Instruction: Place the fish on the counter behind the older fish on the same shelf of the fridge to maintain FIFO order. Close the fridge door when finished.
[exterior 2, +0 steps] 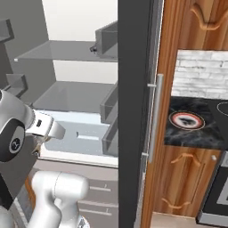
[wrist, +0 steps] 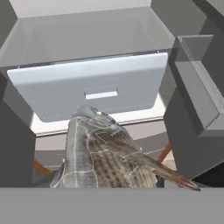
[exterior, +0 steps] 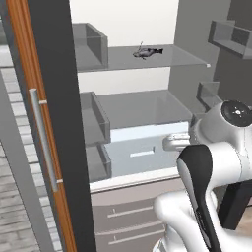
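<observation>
And here we go, the fridge (exterior: 197, 74) stands wide open, white inside, and the fish (wrist: 103, 153) looms right at the bottom of the hand view, scaled and grey-brown, with a thin pointed end running off to the lower right. It sits exactly where the tool would hold it, so by my reading the tool is closed on the fish at a narrow gap; the fingertips themselves are hidden behind the body.

Up on the top shelf (exterior: 172, 61) lies the older fish (exterior: 146, 51), small and dark, near the middle of the glass. The arm sits low, well below that shelf, level with the pale drawer (wrist: 94, 89) and its slot handle.

How will it handle? Light, I'd judge, slim, probably slick, and the tail looks fragile. The thick middle of the body is the place to hold it, never that thin end.

Now the obstacles. Grey door bins (exterior: 91, 47) hang on the left, more bins (wrist: 197, 78) on the right, and the shelf's front edge has to be cleared on the way up. The older fish itself is the real hazard: the newcomer must pass over or around it to land behind, without nudging it. Off to the right, in the right base view, the tabletop (exterior 2: 196, 136) carries a round plate (exterior 2: 187, 120).
</observation>
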{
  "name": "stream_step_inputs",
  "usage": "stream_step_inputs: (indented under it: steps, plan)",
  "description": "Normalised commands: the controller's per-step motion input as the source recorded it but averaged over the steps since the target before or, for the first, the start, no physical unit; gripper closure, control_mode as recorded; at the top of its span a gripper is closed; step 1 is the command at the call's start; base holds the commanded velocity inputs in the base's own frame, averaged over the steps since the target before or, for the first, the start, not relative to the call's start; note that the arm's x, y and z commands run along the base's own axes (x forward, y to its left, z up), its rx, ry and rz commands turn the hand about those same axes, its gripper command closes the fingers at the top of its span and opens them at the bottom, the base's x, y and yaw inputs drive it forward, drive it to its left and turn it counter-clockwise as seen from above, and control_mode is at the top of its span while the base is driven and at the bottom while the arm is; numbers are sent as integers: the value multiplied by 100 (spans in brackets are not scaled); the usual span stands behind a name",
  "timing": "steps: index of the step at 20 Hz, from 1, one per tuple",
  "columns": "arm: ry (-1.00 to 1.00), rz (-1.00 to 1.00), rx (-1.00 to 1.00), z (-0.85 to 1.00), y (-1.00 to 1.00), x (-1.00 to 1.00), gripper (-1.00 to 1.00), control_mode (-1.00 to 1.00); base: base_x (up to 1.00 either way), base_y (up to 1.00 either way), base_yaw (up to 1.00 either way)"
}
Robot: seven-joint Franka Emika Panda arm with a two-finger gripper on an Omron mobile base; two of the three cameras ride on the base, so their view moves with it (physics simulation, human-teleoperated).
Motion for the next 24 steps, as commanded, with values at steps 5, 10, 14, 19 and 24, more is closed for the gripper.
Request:
stream_step_inputs:
  steps: [5, 10, 14, 19, 24]
  plan:
    - [0, 0, 0, 0, 0, 0, 100, 100, 78, 35, 0]
    - [0, 0, 0, 0, 0, 0, 100, 100, 65, 24, 0]
    - [0, 0, 0, 0, 0, 10, 100, -100, 13, 0, 0]
    - [-22, 8, -7, 79, 0, 53, 100, -100, 0, 0, 0]
    - [-26, 17, -18, 99, 17, 39, 100, -100, 0, 0, 0]
